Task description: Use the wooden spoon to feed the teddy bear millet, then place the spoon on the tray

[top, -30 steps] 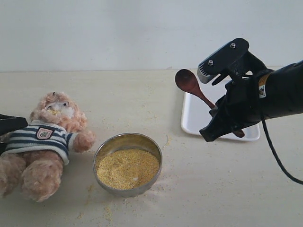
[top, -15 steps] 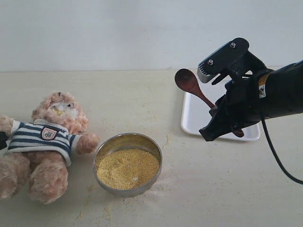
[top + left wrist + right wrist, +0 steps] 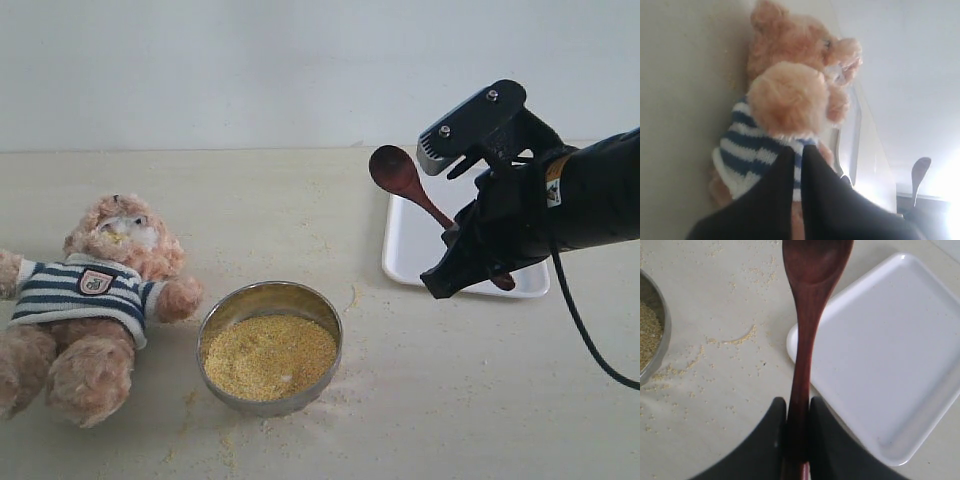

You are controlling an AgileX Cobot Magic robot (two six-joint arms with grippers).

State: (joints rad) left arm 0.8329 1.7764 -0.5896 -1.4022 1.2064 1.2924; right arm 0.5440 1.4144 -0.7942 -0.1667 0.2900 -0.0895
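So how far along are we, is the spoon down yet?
Feeding looks done: yellow specks sit on the muzzle of the teddy bear, and the wooden spoon shows no grains. In hand: the right gripper holds the spoon by its handle, raised by the corner of the tray. Left: set it on the tray and let go.

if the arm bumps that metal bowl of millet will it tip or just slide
The bowl is low and wide, so it would probably slide rather than tip. The millet sits well below the rim, but a sharp bump may spill some. The loose grains on the table could let it skid easily.
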